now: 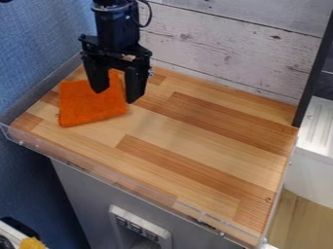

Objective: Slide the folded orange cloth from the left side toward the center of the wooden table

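Orange cloth (pixel 84 104) lies flat; the open tool (pixel 116 97) partly hides it.

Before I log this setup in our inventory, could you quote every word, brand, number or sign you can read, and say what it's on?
No text can be read.
Orange cloth: no readable lettering.
Black gripper: none readable.
White panel with dark inserts: any markings are too small to read.
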Robot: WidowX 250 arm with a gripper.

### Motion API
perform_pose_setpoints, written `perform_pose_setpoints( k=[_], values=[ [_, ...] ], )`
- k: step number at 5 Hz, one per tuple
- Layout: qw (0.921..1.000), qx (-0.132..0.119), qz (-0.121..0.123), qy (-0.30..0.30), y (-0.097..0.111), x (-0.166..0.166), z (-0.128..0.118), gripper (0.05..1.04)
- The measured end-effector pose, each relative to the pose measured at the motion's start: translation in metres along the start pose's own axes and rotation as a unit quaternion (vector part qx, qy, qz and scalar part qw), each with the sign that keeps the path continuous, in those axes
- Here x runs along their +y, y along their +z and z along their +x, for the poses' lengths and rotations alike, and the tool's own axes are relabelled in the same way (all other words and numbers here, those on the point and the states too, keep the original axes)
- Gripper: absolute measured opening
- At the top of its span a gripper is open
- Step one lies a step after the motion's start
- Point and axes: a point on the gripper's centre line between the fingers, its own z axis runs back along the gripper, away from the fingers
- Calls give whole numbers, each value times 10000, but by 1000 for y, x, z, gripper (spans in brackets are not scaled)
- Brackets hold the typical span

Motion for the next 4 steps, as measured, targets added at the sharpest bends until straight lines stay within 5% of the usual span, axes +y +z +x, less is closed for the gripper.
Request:
perform_pose_setpoints(
  k=[2, 4],
  values=[
    [9967, -108, 60, -808, -3, 13, 8, 998],
    [9801, -388, 172, -1941, 0, 37, 22, 997]
  ],
)
